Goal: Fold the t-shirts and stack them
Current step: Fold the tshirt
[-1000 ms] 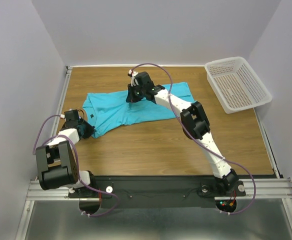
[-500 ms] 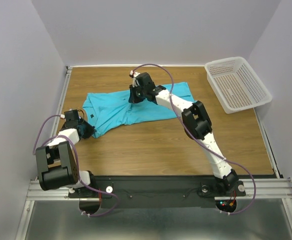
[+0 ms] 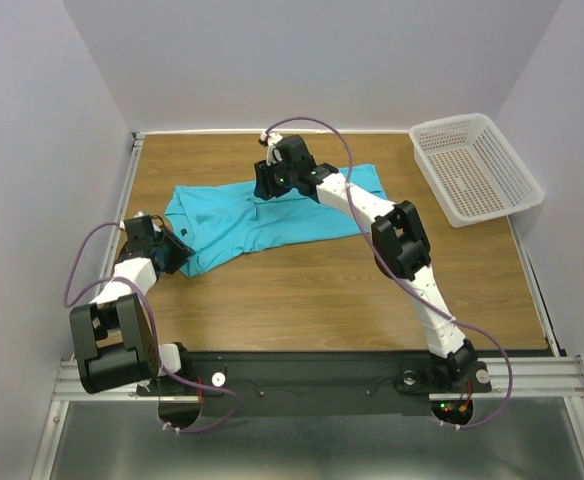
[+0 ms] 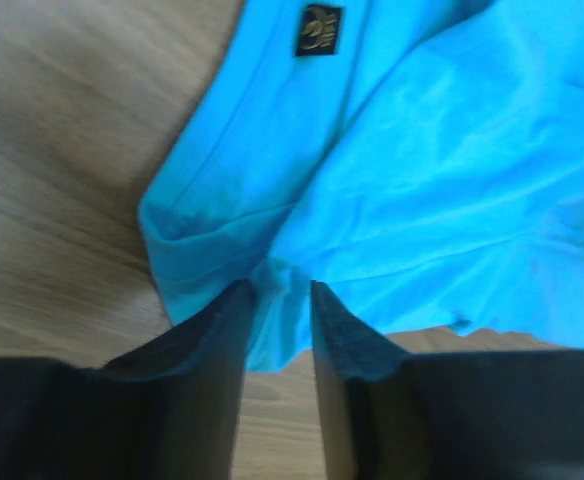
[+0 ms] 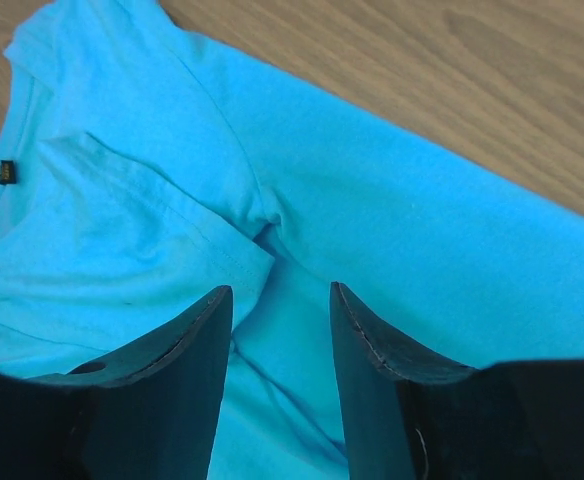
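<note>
One turquoise t-shirt (image 3: 272, 215) lies spread and wrinkled across the middle of the wooden table. Its dark neck label shows in the left wrist view (image 4: 318, 30) and the right wrist view (image 5: 7, 172). My left gripper (image 3: 169, 251) is at the shirt's near-left corner. In its wrist view it (image 4: 277, 295) is partly open over a bunched fold of the shirt's edge (image 4: 272, 280). My right gripper (image 3: 272, 181) is over the shirt's far edge. In its wrist view it (image 5: 277, 300) is open just above the cloth, beside a sleeve seam (image 5: 222, 235).
A white perforated basket (image 3: 477, 170) stands empty at the far right. Grey walls close in the table on three sides. Bare wood (image 3: 302, 290) lies between the shirt and the arm bases.
My right gripper has moved slightly toward the far side over the shirt. My left gripper has shifted a little left and away, leaving the shirt's near-left corner where it was.
</note>
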Controlling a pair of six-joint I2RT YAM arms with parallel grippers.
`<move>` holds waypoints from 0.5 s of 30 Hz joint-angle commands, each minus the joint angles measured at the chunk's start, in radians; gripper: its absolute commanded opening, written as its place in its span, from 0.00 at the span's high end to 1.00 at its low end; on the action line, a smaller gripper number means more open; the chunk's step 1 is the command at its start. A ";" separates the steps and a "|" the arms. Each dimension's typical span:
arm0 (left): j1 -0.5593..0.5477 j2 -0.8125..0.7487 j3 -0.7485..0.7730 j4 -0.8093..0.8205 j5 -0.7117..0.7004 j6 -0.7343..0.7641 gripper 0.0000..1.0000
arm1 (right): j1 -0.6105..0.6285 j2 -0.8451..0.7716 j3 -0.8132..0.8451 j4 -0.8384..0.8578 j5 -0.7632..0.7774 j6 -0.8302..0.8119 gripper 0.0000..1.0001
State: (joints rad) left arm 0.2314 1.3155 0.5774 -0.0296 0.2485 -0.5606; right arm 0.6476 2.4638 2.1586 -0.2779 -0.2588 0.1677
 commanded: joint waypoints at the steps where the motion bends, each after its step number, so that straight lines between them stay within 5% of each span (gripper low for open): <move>1: 0.006 -0.084 0.102 -0.006 0.052 0.028 0.53 | -0.019 -0.127 0.026 0.043 -0.077 -0.072 0.50; 8: 0.008 -0.043 0.222 0.025 0.164 0.137 0.44 | -0.057 -0.342 -0.265 0.037 -0.451 -0.292 0.50; 15: 0.006 0.240 0.357 0.103 0.301 0.246 0.45 | -0.094 -0.566 -0.589 0.037 -0.474 -0.404 0.50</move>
State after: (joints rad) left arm 0.2329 1.4738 0.8753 0.0410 0.4553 -0.4049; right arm 0.5705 1.9583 1.6459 -0.2615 -0.6662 -0.1444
